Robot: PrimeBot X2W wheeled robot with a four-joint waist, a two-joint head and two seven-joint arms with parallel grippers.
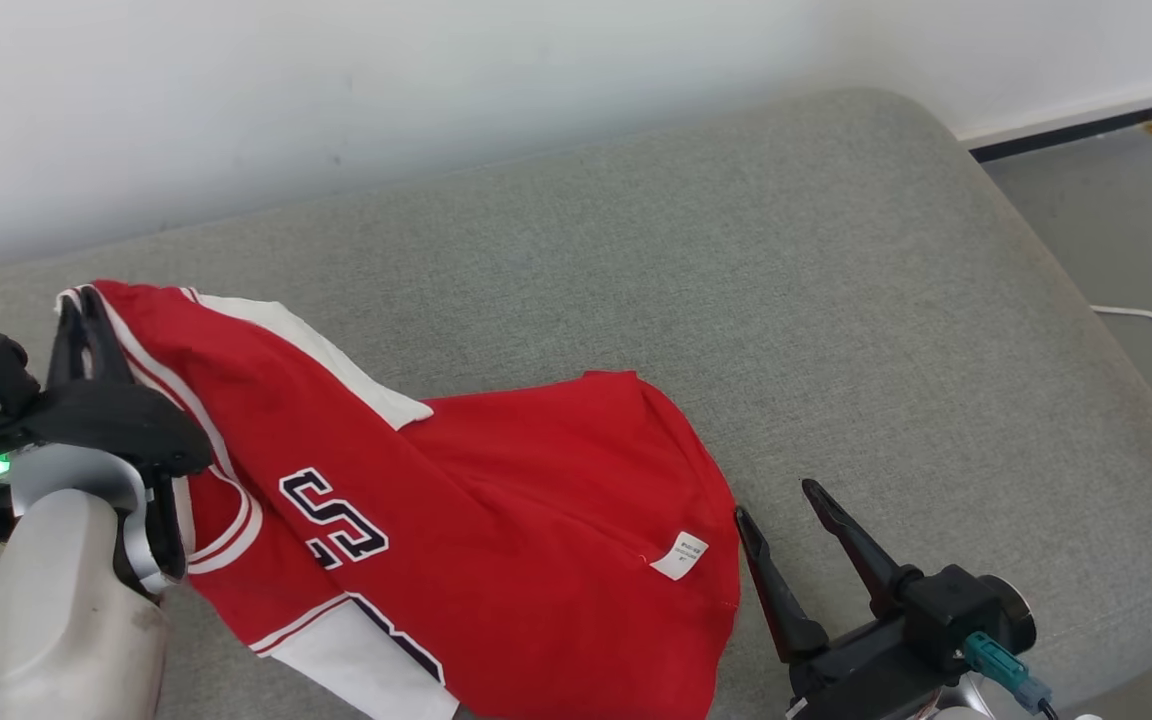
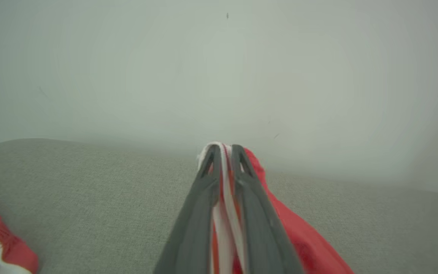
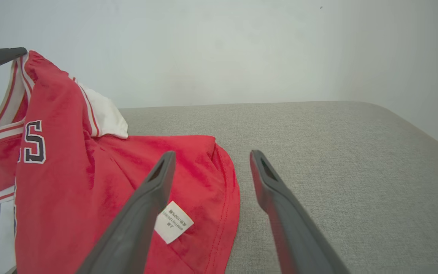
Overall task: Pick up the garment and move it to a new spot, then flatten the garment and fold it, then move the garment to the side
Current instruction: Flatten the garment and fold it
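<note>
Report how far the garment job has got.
Done: the left hand is shut on one striped edge of the red garment, holding that end up. In hand: the pickup; most of the cloth lies crumpled on the grey cushion, with the right hand open beside its hem. Left: moving it, flattening, folding, setting aside.

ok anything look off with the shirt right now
Nothing looks damaged, but the red garment lies crumpled and twisted on the grey cushion, one striped edge pinched and held up by the left gripper. A white care label shows near its hem, so that part is probably inside out. The right gripper hangs open beside the hem.
</note>
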